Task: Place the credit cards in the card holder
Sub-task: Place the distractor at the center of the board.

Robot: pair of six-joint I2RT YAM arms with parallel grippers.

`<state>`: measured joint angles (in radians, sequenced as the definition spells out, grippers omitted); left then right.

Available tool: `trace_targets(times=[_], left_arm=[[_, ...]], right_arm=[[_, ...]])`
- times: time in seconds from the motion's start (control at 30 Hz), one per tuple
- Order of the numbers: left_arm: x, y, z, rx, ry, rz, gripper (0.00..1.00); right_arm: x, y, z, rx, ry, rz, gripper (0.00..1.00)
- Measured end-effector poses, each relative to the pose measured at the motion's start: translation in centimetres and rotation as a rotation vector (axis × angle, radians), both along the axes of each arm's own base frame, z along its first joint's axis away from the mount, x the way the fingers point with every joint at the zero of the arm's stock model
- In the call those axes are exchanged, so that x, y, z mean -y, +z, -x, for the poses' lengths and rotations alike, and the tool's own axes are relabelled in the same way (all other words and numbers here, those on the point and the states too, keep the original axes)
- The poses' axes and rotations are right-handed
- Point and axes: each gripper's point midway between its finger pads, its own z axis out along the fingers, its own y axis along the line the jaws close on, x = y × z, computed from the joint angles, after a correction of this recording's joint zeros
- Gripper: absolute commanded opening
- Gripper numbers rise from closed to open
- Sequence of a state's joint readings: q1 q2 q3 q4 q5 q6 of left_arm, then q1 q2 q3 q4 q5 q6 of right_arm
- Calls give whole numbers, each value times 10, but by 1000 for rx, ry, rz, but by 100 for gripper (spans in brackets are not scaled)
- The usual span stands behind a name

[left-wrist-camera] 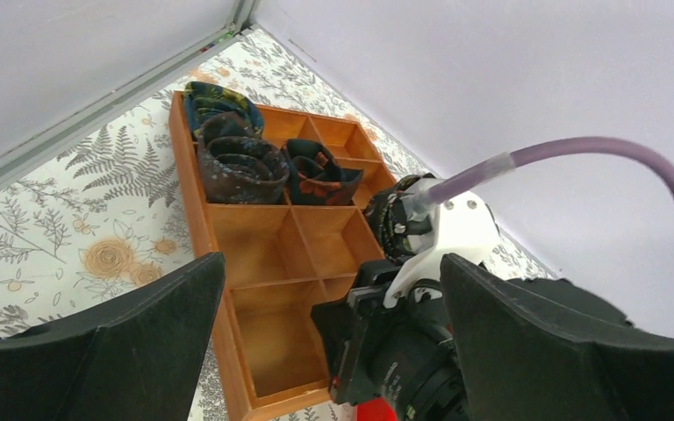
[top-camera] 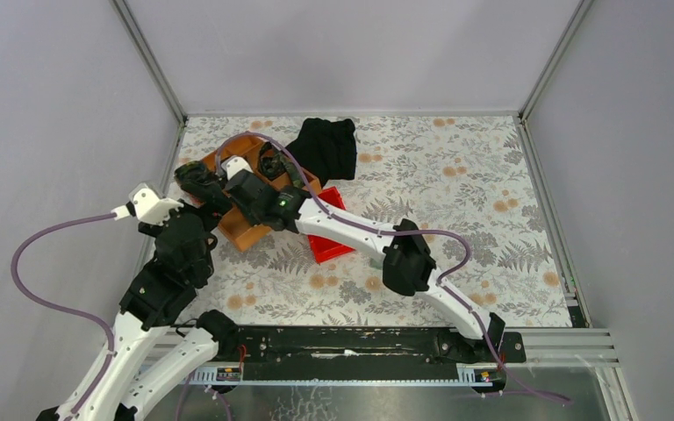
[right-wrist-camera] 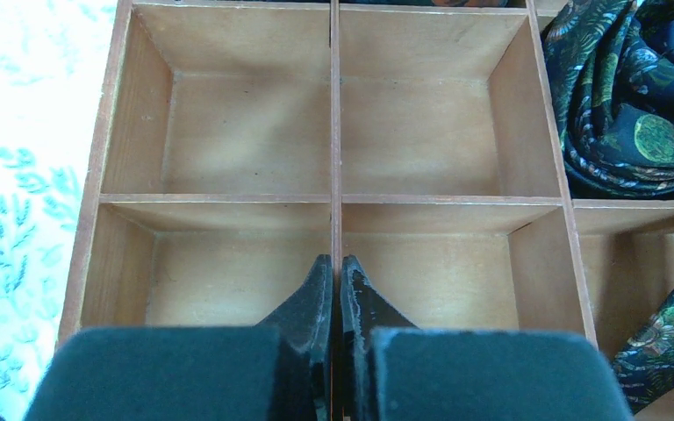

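Black fingers point(right-wrist-camera: 316, 303) of the right gripper point(right-wrist-camera: 334, 267) are closed with a thin strip of wood visible between them. They grip a divider point(right-wrist-camera: 334, 132) of the orange wooden tray point(right-wrist-camera: 88, 228), between two bare compartments. To the right of those compartments, rolls of dark patterned fabric point(right-wrist-camera: 632, 105) fill the neighbouring ones.

The left gripper point(left-wrist-camera: 331, 263) has its two broad black fingers spread as wide apart as they go and holds nothing. It hangs above the near left side of the tray. The right arm's wrist point(left-wrist-camera: 456, 228), white and black with a purple cable, is seen between its fingers.

In the top view the tray sits at the far left of the table point(top-camera: 456, 193), which has a floral covering. A red bin point(top-camera: 329, 237) lies just beside the tray's near right side, partly under the right arm. A black cloth point(top-camera: 325, 147) lies just beyond the tray's far right corner.

A small pale grey-green patch at the edge of the right arm's elbow, just right of the red bin, may be the card holder point(top-camera: 374, 260), but too little shows to be sure. The credit cards cannot be made out in any view.
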<state>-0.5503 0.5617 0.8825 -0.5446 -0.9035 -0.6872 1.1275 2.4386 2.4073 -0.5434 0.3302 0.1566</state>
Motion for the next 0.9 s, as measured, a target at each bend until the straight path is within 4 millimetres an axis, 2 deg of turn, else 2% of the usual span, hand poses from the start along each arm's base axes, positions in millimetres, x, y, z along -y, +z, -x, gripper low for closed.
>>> trace_targets(times=[0.13, 0.3, 0.4, 0.7, 0.9], left_arm=[[-8, -2, 5, -3, 38, 11, 100], [-17, 1, 11, 19, 81, 34, 100], [-20, 2, 13, 27, 102, 40, 100], [-25, 3, 14, 36, 134, 43, 100], [-26, 3, 14, 38, 144, 40, 100]], right_arm=[[-16, -12, 13, -22, 59, -21, 0], [-31, -28, 19, -47, 116, -44, 0], [-36, -39, 18, -32, 156, -26, 0], [-55, -46, 14, 7, 232, -58, 0], [-72, -64, 13, -4, 264, -114, 0]])
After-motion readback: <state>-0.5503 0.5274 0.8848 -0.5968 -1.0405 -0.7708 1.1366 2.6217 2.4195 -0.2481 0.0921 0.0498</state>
